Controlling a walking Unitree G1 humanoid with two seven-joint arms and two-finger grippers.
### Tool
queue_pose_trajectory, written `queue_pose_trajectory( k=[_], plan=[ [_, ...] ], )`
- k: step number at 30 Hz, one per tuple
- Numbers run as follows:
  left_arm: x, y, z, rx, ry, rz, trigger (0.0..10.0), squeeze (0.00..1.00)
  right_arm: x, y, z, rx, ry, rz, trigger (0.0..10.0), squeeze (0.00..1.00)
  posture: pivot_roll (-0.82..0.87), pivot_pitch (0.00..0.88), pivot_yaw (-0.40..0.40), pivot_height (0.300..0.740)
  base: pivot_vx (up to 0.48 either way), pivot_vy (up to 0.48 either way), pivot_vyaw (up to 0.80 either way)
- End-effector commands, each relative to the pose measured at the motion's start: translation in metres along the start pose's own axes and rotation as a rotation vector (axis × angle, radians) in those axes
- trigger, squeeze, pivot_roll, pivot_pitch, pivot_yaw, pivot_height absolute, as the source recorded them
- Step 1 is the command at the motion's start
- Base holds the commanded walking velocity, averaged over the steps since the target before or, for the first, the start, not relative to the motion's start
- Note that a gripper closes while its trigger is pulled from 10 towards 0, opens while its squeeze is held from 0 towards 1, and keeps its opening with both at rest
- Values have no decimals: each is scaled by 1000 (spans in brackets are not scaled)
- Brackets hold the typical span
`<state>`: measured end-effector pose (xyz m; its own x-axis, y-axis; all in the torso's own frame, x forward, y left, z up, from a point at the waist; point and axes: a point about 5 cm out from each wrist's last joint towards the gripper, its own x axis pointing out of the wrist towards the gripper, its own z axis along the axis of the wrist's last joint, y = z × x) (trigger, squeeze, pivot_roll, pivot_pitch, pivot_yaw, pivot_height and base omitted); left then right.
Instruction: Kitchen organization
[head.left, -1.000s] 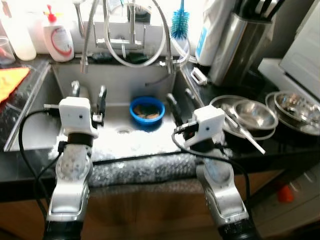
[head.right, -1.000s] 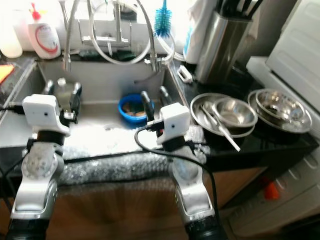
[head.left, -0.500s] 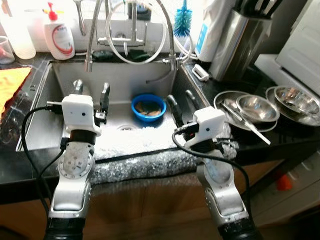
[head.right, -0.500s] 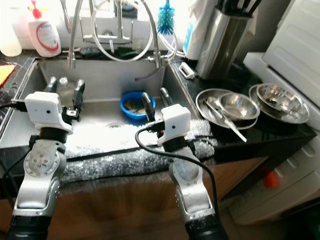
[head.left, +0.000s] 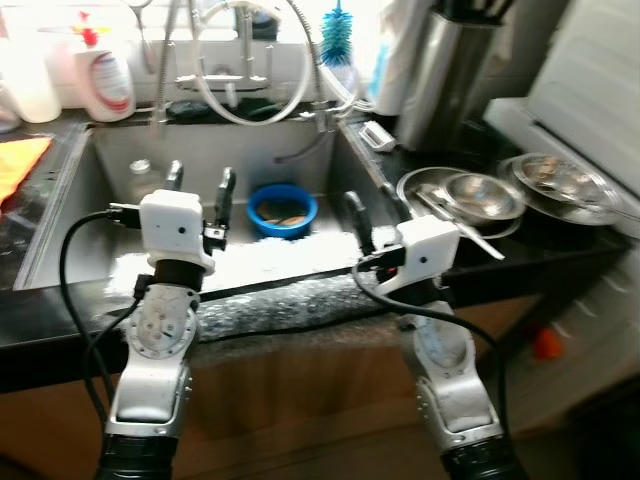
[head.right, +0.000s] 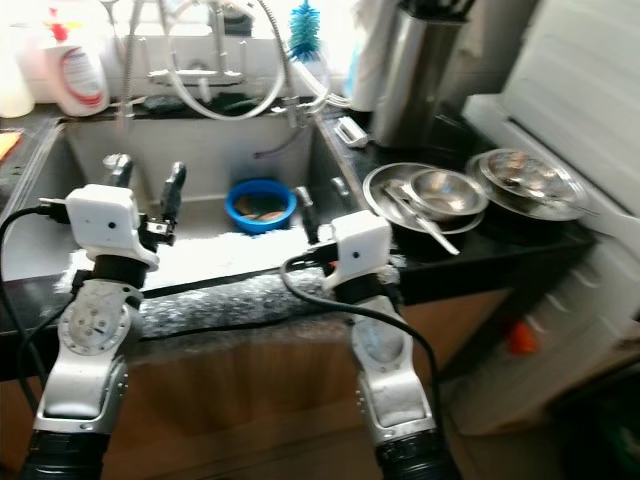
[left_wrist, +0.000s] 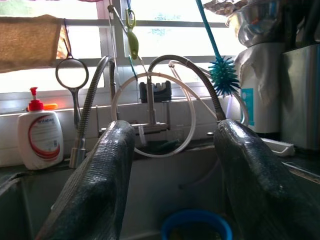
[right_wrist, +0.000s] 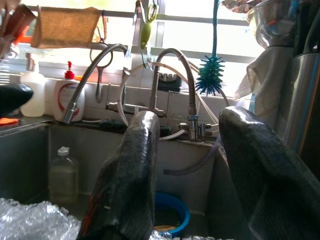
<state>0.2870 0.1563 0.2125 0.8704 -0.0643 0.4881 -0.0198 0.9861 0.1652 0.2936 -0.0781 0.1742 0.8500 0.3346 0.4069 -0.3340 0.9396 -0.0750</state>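
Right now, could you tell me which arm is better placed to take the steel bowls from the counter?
Probably the right. The right gripper hovers open at the sink's right edge, beside the steel bowls; the left gripper is over the sink, farther away.

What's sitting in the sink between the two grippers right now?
A blue bowl, holding something brownish, sits in the sink between the left gripper and right gripper, clearest in the left eye view.

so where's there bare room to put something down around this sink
Bare sink floor lies left of the blue bowl, behind the bubble wrap. The counter right of the sink is crowded with steel bowls.
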Motion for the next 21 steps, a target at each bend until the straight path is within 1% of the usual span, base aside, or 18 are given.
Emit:
queue_pose_trajectory(
  k=[1,9,14,18,21],
  plan=[
    [1,-3,3,-2,-13,-22,10000,0,-2,-4,-1,-2,3,-13,10000,0,37,0,-67,740,0,0,0],
    [2,-6,1,-18,2,-40,10000,0,-2,-4,-1,-2,3,-13,10000,0,35,0,-63,740,0,0,0],
    [3,-7,1,-21,3,-44,10000,0,-1,-4,-1,0,0,-12,10000,0,37,0,-62,740,0,480,0],
    [4,-7,2,-21,-2,-45,10000,0,0,-3,0,-17,-7,-2,10000,0,37,0,-61,740,0,480,0],
    [5,-6,3,-18,-7,-41,10000,0,0,0,0,-18,-11,12,10000,0,39,0,-60,740,0,480,688]
  ],
)
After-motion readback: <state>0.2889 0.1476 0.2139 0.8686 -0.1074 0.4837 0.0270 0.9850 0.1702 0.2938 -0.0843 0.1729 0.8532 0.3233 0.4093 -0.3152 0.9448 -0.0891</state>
